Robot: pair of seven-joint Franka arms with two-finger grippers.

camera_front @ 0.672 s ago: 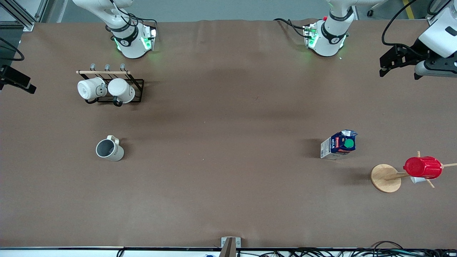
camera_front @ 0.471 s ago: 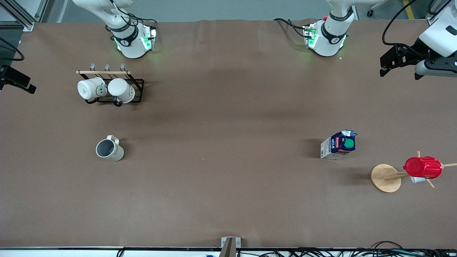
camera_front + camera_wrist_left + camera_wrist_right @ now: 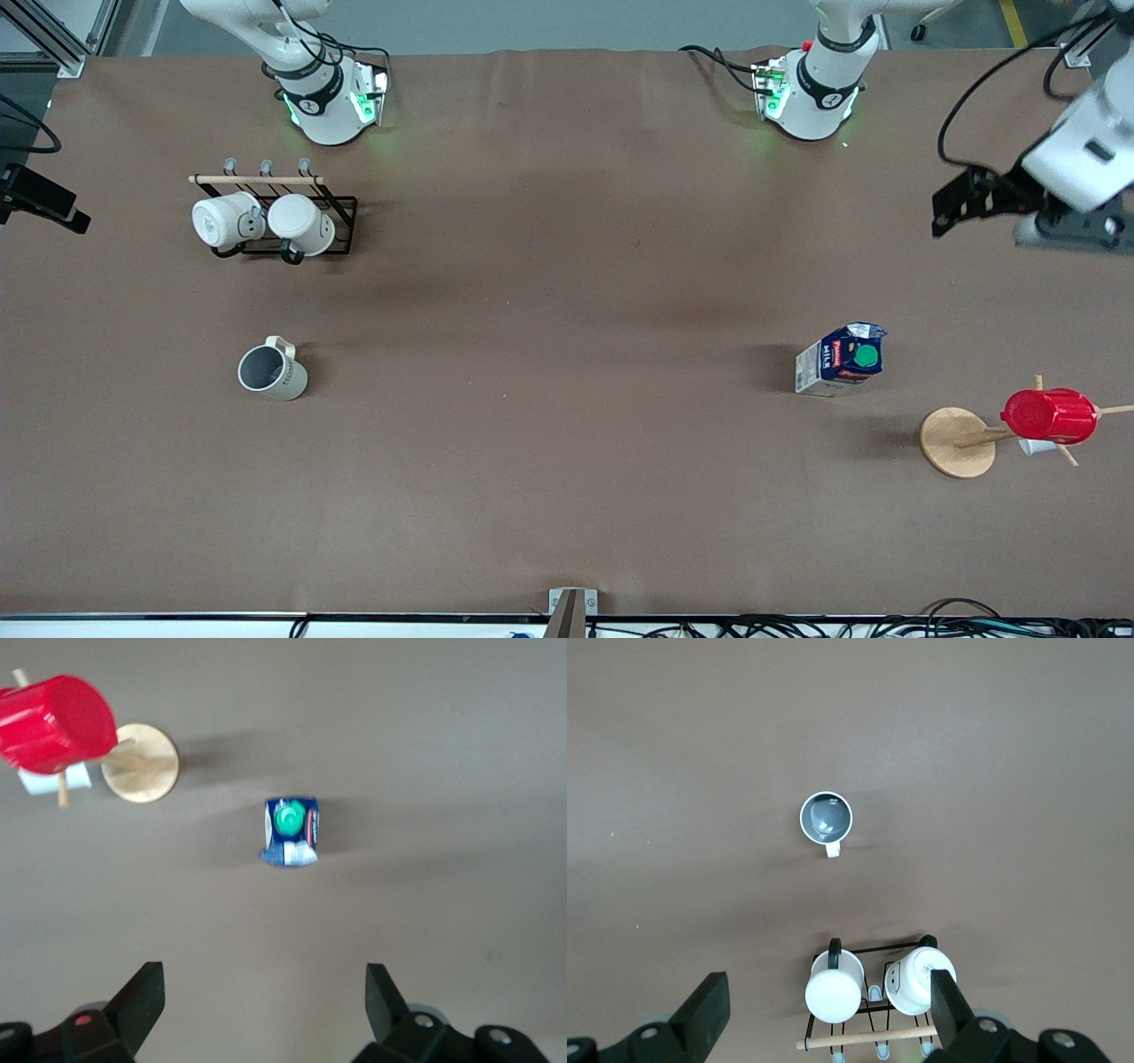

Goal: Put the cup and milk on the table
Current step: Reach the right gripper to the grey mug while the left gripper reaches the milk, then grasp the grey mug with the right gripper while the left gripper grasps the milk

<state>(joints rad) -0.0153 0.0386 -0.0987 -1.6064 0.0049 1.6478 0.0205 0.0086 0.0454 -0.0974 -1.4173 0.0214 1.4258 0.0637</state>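
The cup [image 3: 271, 369] stands upright on the brown table [image 3: 567, 425] toward the right arm's end; it also shows in the right wrist view [image 3: 827, 817]. The milk [image 3: 842, 359] stands upright toward the left arm's end, green cap up; it also shows in the left wrist view [image 3: 291, 830]. My left gripper [image 3: 266, 983] is open and empty, high over bare table, apart from the milk; it also shows in the front view [image 3: 961, 202]. My right gripper [image 3: 830, 992] is open and empty, high over the mug rack.
A black wire rack [image 3: 341, 226] with a wooden rail holds two white mugs [image 3: 301, 223], farther from the front camera than the cup. A wooden mug tree [image 3: 957, 441] carries a red plastic cup [image 3: 1050, 416], nearer than the milk. A metal bracket [image 3: 571, 607] sits at the table's near edge.
My left gripper has shifted a little lower in the front view, toward the milk's part of the table. The cup, the milk and the right arm have not moved.
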